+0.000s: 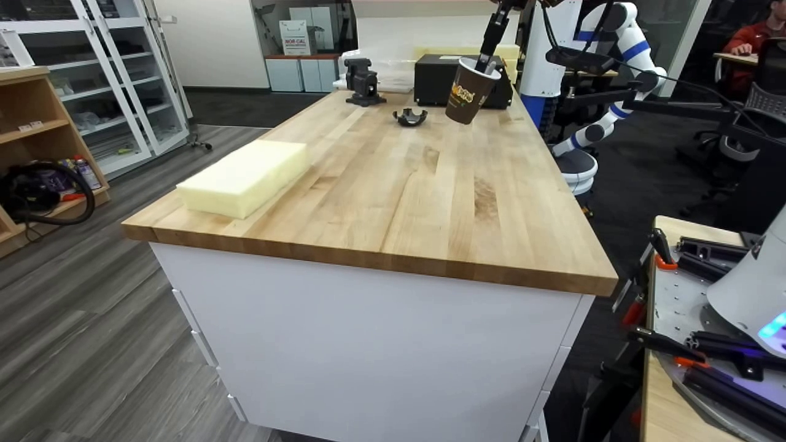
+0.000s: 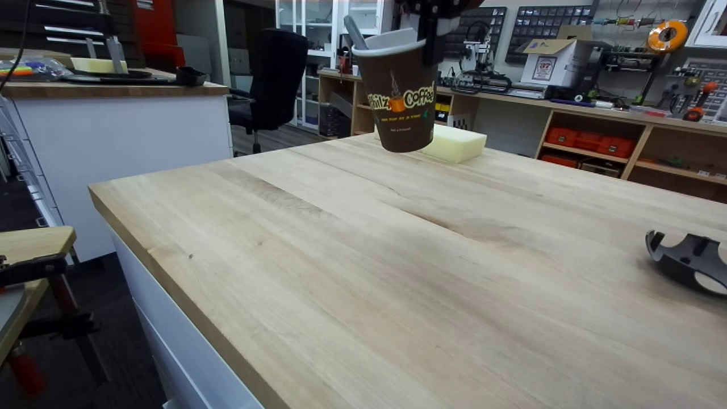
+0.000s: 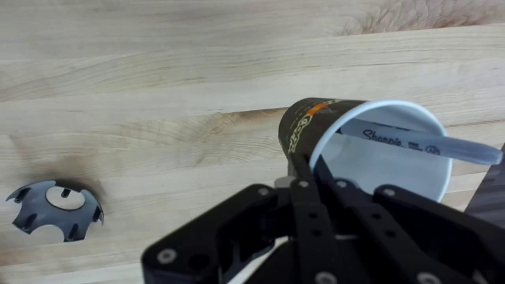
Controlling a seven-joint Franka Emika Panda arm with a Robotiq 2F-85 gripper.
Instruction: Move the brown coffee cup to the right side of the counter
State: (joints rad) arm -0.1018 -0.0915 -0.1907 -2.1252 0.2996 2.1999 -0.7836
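The brown coffee cup (image 1: 469, 93) hangs in the air above the wooden counter (image 1: 381, 196) in both exterior views, tilted. It shows large, with its printed side, in an exterior view (image 2: 400, 105). In the wrist view the cup (image 3: 305, 124) opens toward the camera, and a grey Sharpie pen (image 3: 418, 144) leans inside it. My gripper (image 3: 311, 163) is shut on the cup's rim, one finger inside the wall and one outside. The fingers also show at the rim in both exterior views (image 1: 485, 58) (image 2: 434, 48). The counter top (image 3: 138, 118) lies below in the wrist view.
A pale yellow block (image 1: 245, 175) lies near the counter's corner; the cup partly covers it in an exterior view (image 2: 457, 143). A dark curved plastic part (image 3: 55, 209) lies on the counter. A black case (image 1: 433, 80) and a dark vise-like device (image 1: 363, 83) stand at the far end.
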